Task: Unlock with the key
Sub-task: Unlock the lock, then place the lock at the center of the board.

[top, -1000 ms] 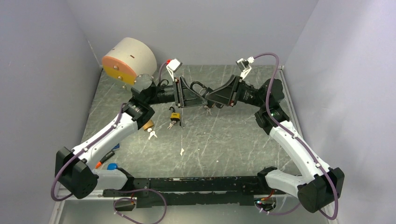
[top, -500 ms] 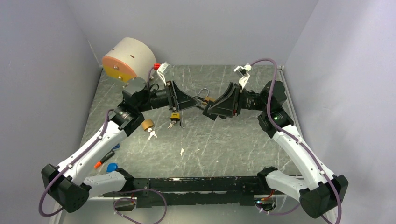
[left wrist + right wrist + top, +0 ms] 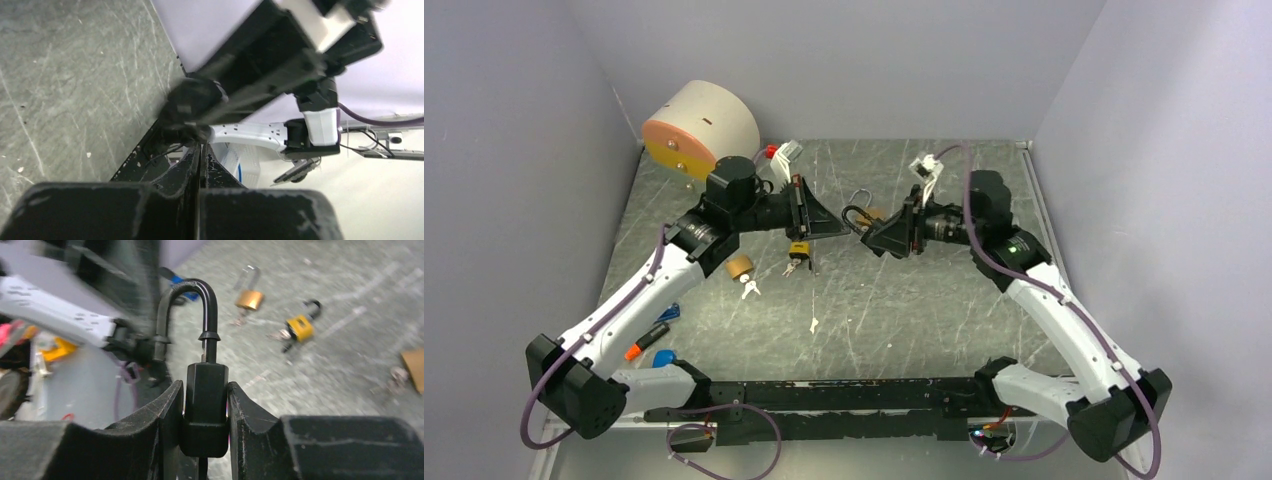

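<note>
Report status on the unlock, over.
Right end effector shut on black padlock, shackle open. Left end effector shut, contents unclear. Brass padlock and yellow padlock on table, nothing blocking.

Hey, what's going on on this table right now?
The right gripper is clamped on a black padlock, held up off the table, and its shackle looks swung open. The left gripper sits just beside it, shut, with nothing visible between its fingers. A brass padlock and a yellow padlock lie on the table, unheld.

Above the table [image 3: 904,300], the left gripper [image 3: 842,230] lies just left of the padlock [image 3: 205,407] in the right gripper [image 3: 869,235].
</note>
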{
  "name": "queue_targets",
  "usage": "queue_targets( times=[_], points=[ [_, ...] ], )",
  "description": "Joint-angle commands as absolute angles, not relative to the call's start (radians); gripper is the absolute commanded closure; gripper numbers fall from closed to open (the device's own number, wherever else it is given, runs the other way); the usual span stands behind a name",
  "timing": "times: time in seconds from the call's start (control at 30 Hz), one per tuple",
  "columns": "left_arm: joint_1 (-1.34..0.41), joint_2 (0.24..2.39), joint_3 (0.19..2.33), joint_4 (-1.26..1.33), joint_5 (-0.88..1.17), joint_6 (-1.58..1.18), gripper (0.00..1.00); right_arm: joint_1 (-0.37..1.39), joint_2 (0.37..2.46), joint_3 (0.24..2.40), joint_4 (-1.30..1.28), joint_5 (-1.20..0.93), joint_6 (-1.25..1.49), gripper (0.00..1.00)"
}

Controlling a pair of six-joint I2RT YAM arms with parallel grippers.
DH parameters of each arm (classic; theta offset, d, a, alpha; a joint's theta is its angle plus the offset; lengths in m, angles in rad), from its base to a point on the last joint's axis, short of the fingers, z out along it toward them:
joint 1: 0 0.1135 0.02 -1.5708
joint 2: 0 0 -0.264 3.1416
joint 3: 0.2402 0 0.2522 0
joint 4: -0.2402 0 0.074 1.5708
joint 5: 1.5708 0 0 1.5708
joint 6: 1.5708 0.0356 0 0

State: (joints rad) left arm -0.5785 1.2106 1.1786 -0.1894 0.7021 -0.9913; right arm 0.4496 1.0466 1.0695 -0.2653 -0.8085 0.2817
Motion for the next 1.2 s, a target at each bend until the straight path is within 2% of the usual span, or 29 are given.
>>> queue_targets(
  times=[0.0, 0.17, 0.27, 0.43, 0.47, 0.5, 0.6, 0.9, 1.1, 1.17],
  points=[
    [-0.584, 1.172, 1.177, -0.147, 0.767, -1.003, 0.97, 0.489, 1.093, 1.058, -0.34, -0.515, 0.151, 1.0],
    [-0.578, 1.134, 1.092, -0.11, 0.705, -1.002, 0.96, 0.524, 1.169, 1.009, -0.285, -0.413, 0.212, 1.0],
    [-0.572, 1.13, 1.031, -0.032, 0.68, -1.031, 0.85, 0.597, 1.231, 1.01, -0.298, -0.329, 0.206, 1.0],
    [-0.567, 1.121, 1.067, -0.435, 0.381, -0.876, 0.58, 0.613, 1.324, 0.964, -0.234, -0.326, 0.301, 1.0],
    [-0.567, 1.11, 1.056, -0.484, 0.332, -0.867, 0.54, 0.614, 1.348, 0.959, -0.226, -0.328, 0.32, 1.0],
    [-0.567, 1.101, 1.04, -0.52, 0.284, -0.865, 0.46, 0.617, 1.371, 0.957, -0.224, -0.322, 0.33, 1.0],
    [-0.567, 1.07, 0.965, -0.559, 0.198, -0.895, 0.36, 0.646, 1.426, 0.962, -0.243, -0.234, 0.323, 1.0],
    [-0.554, 0.941, 0.799, -0.689, -0.041, -1.064, 0.28, 0.77, 1.589, 1.018, -0.351, 0.171, 0.185, 1.0],
    [-0.543, 0.875, 0.815, -0.763, -0.111, -1.071, 0.28, 0.878, 1.747, 1.093, -0.462, 0.604, 0.13, 1.0],
    [-0.543, 0.864, 0.837, -0.805, -0.141, -1.058, 0.28, 0.904, 1.811, 1.119, -0.494, 0.702, 0.112, 0.96]
  ],
)
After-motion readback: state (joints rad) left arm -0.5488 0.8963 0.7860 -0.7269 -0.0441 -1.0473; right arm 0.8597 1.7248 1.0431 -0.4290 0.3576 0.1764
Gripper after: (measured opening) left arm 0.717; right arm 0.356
